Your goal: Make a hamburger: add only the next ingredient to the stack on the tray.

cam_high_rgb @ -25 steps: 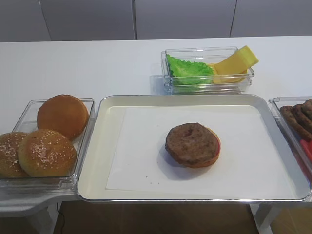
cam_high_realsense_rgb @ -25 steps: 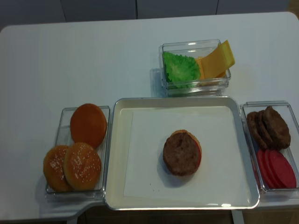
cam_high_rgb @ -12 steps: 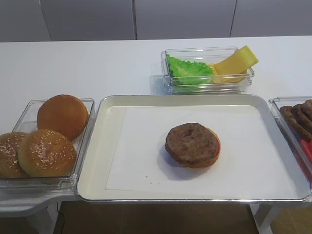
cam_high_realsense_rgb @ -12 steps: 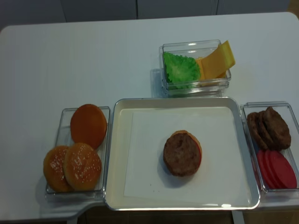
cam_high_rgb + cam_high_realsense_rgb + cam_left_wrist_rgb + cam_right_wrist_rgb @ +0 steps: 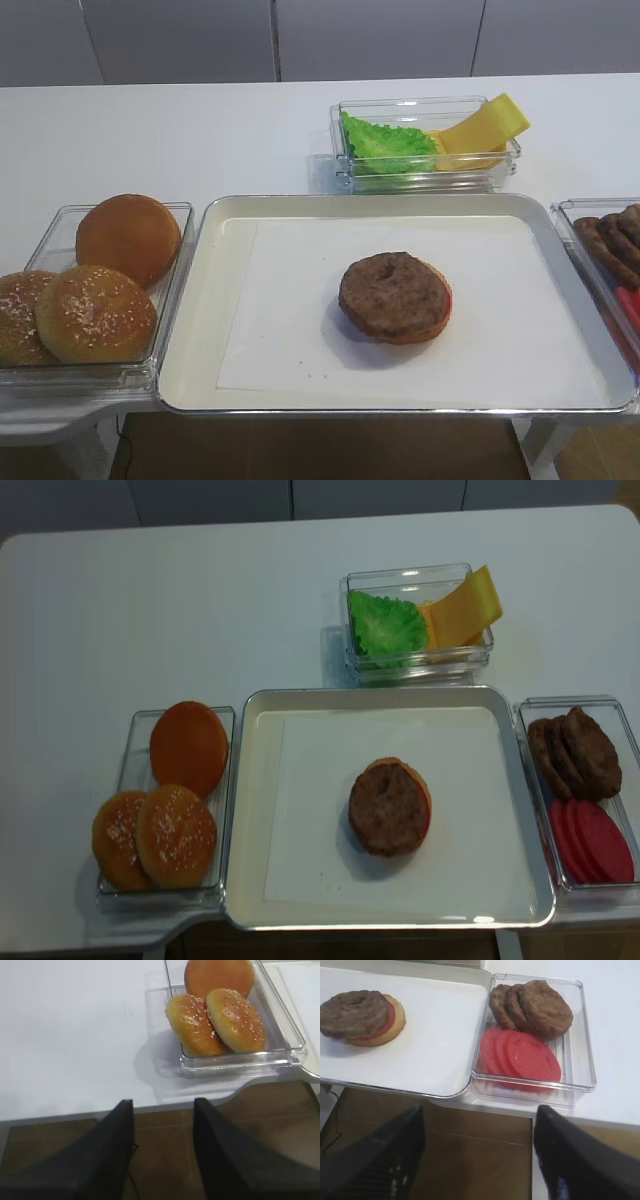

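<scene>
Patty on stack, mid tray; buns left, spare patties right.

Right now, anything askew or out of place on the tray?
Slightly. The patty sits off-centre on the stack, overhanging one side and leaving a crescent of tomato and bun bare on the other. Nothing spilled or damaged on the tray.

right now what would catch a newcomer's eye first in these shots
The stack at the middle of the tray: a brown patty on a red slice and bun base. Left of the tray, a clear box holds three golden buns; behind the tray, another holds bright green lettuce and yellow cheese.
</scene>
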